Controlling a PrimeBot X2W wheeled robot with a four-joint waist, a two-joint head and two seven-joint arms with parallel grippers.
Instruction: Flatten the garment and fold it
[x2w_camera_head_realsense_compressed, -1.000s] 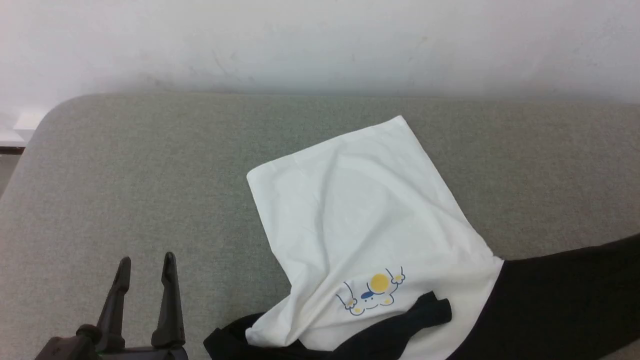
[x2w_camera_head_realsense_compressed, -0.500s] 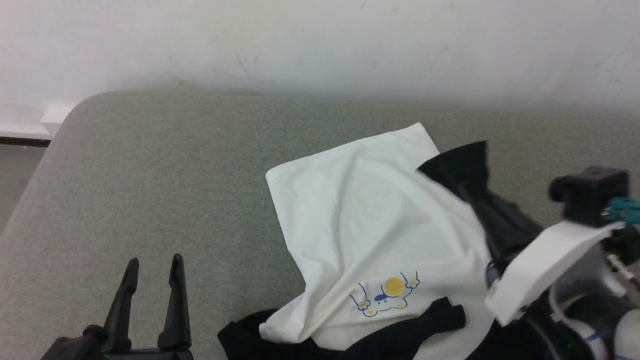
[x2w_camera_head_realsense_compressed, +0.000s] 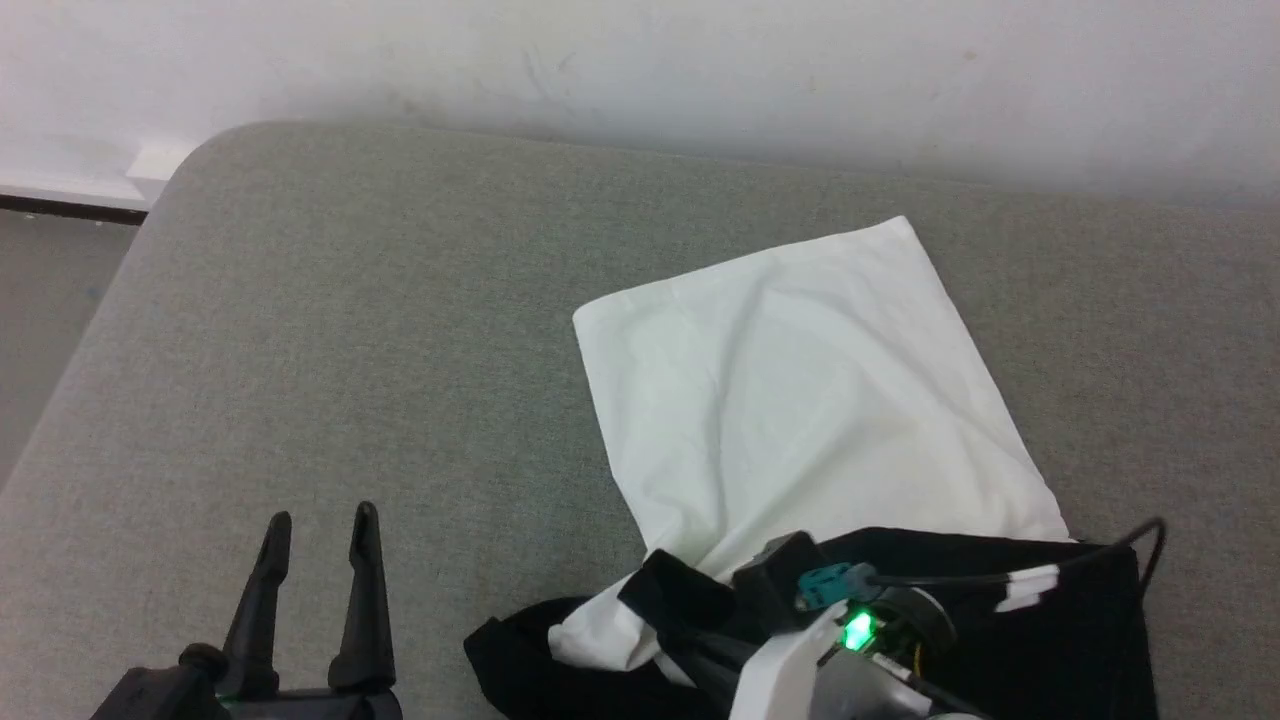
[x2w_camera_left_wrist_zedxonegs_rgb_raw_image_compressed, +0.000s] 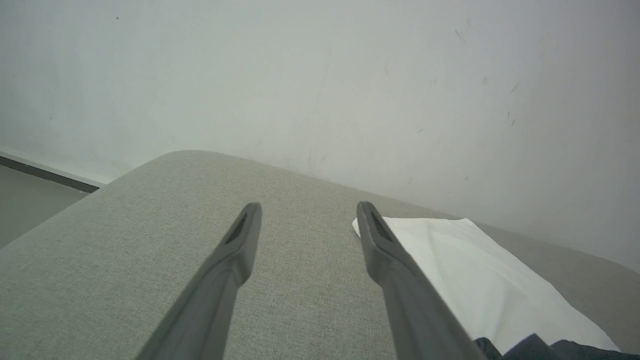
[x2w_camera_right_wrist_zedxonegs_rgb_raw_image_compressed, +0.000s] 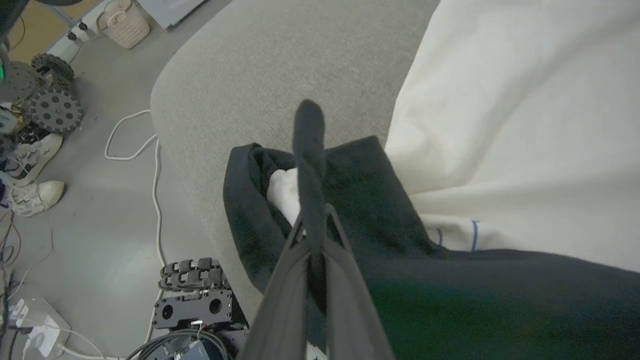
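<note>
Pincer of right arm (x2w_camera_right_wrist_zedxonegs_rgb_raw_image_compressed: 308, 131) tight on garment (x2w_camera_right_wrist_zedxonegs_rgb_raw_image_compressed: 505, 120)

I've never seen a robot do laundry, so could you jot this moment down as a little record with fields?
surface: grey cushion against a white wall
garment: white part spread out, black part bunched at the near edge
left end effector: open, over bare cushion, apart from the garment
right end effector: shut on the garment's black cloth
</note>
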